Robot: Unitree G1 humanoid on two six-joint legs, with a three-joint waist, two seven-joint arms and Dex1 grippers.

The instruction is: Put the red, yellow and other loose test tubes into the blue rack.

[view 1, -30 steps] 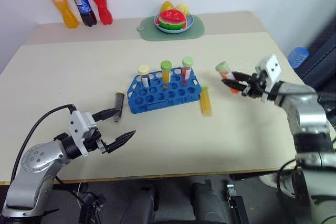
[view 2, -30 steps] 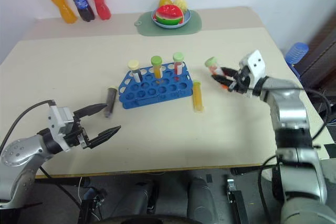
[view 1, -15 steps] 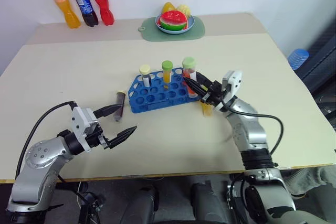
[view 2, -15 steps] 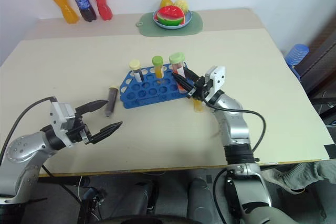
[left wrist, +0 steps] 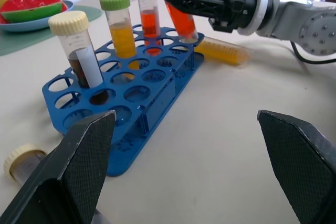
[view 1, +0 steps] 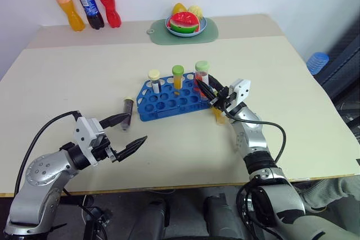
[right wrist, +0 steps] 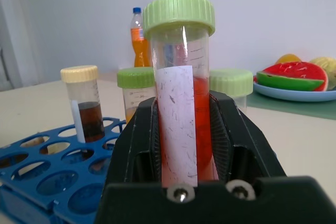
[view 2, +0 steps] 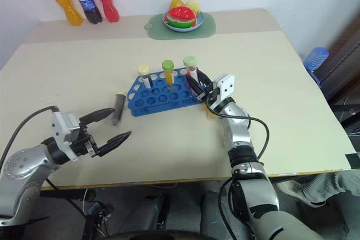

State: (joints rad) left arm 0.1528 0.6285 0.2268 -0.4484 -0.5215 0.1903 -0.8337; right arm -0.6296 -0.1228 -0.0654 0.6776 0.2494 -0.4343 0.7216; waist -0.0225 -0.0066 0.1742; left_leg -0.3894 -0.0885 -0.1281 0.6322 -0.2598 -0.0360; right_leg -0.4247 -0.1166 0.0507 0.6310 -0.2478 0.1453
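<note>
The right gripper [view 1: 206, 89] pinched the red-orange test tube [right wrist: 181, 114] upright in its jaws, apparently just above the blue rack [view 1: 169, 100], at its right end. The left gripper [view 1: 125, 131] hovered with jaws spread near the dark brown tube [view 1: 128, 110] lying on the table [view 1: 84, 71]; the yellow-orange tube [left wrist: 223, 52] lay beside the rack.
</note>
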